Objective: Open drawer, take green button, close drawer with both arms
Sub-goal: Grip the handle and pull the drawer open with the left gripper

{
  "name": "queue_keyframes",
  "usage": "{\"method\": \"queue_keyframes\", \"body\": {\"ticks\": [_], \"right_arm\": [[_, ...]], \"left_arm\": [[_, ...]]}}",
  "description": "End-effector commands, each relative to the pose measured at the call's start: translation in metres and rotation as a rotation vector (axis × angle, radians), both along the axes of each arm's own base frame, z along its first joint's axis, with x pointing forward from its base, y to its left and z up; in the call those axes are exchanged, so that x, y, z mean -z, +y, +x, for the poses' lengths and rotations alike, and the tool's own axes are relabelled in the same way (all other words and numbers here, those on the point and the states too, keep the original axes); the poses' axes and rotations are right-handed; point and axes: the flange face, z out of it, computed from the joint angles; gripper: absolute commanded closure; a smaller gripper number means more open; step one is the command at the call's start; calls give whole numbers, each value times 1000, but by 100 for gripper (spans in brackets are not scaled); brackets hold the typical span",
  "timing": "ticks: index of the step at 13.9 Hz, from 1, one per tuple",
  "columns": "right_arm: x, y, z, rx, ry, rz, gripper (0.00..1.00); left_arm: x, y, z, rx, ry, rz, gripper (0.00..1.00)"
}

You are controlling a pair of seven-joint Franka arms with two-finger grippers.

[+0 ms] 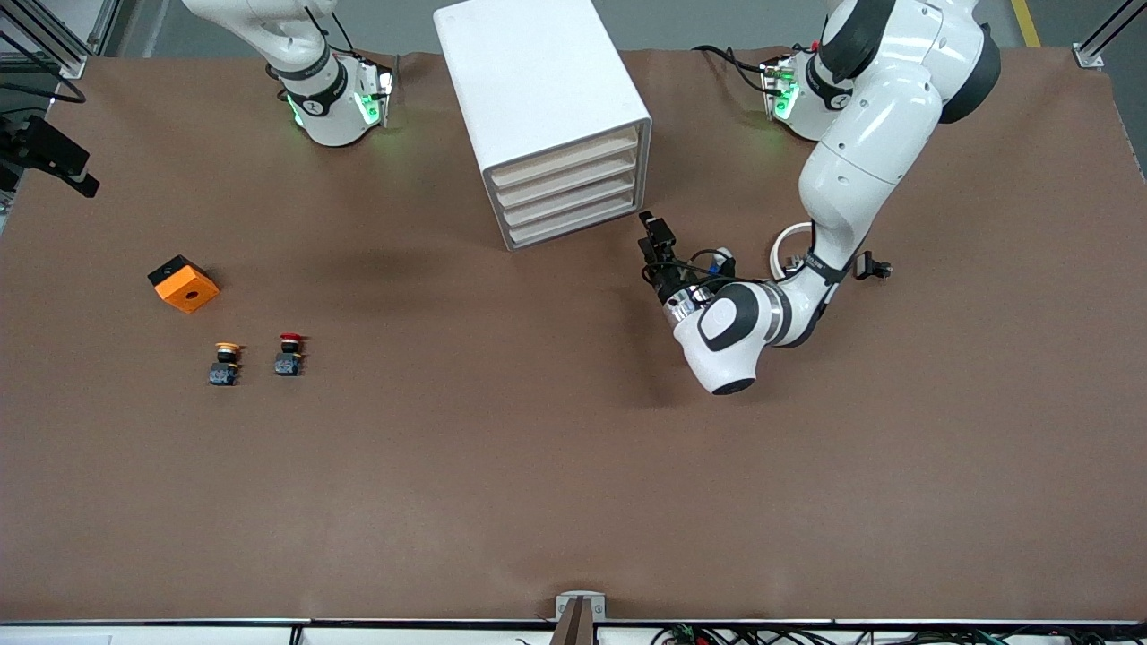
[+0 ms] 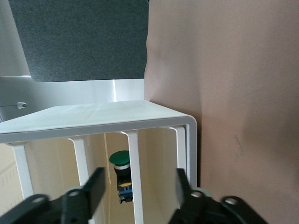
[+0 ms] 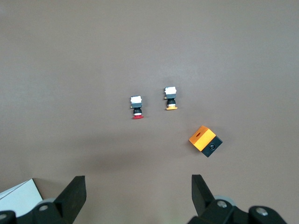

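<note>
The white cabinet (image 1: 547, 98) stands at the table's middle, near the robots' bases, with its stacked cream drawers (image 1: 569, 184) all pushed in. My left gripper (image 1: 657, 224) hovers just in front of the lower drawers, at their end toward the left arm. In the left wrist view that gripper (image 2: 139, 175) is open, its fingers (image 2: 96, 186) apart on either side of a white rib of the cabinet (image 2: 93, 116). The green-capped button (image 2: 120, 161) shows inside, between the ribs. My right gripper (image 3: 138, 184) is open and empty, high over the right arm's end of the table.
A red-capped button (image 1: 288, 354), a yellow-capped button (image 1: 225, 362) and an orange block (image 1: 184, 283) lie toward the right arm's end. The right wrist view shows them too. My black right gripper hovers high over that table edge.
</note>
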Motion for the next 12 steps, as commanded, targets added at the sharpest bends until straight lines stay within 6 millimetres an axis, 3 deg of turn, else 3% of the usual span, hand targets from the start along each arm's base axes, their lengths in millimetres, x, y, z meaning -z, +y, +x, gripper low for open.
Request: {"method": "queue_keyframes", "body": {"ticks": [1,5,12], "right_arm": [[1,4,1,38,9,2,0],[3,4,1,41,14,3,0],[3,6,1,44,14,4,0]], "left_arm": [[-7,-19,-8,30,32,2,50],[1,-38,-32,76,78,-9,50],[12,-54,-55,122,108,-1,50]]}}
